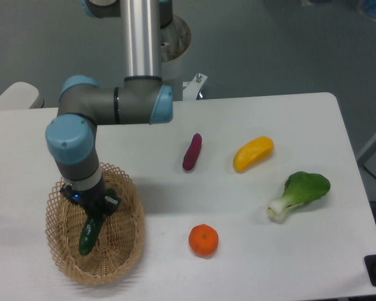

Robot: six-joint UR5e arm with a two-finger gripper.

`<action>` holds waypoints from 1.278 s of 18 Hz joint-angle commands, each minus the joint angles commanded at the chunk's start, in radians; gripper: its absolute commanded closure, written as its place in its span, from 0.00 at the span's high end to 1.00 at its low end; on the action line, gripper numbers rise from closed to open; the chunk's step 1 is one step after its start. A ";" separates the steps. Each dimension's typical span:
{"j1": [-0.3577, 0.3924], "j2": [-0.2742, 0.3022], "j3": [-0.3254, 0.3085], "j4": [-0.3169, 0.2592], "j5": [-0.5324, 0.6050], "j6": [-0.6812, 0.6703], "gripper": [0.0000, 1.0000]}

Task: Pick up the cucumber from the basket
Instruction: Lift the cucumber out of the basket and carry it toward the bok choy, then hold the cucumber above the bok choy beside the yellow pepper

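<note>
The cucumber [88, 235] is dark green and glossy, tilted end-down over the inside of the tan wicker basket [126, 248] at the front left of the table. My gripper [93, 212] points down into the basket and is shut on the cucumber between its ends. The cucumber's lower tip is close to the basket floor; I cannot tell whether it touches. The fingers are mostly hidden by the wrist and the cucumber.
A purple sweet potato [192, 152] lies mid-table, a yellow vegetable [253, 153] to its right, a bok choy [299, 194] at the right, and an orange [203, 240] near the front. The arm's upright column [141, 37] stands at the back.
</note>
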 joint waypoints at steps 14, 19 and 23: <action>0.472 0.060 0.058 -0.130 -0.002 0.705 0.19; 0.585 0.060 0.072 -0.185 0.000 0.910 0.19; 0.612 0.058 0.075 -0.195 -0.002 0.945 0.19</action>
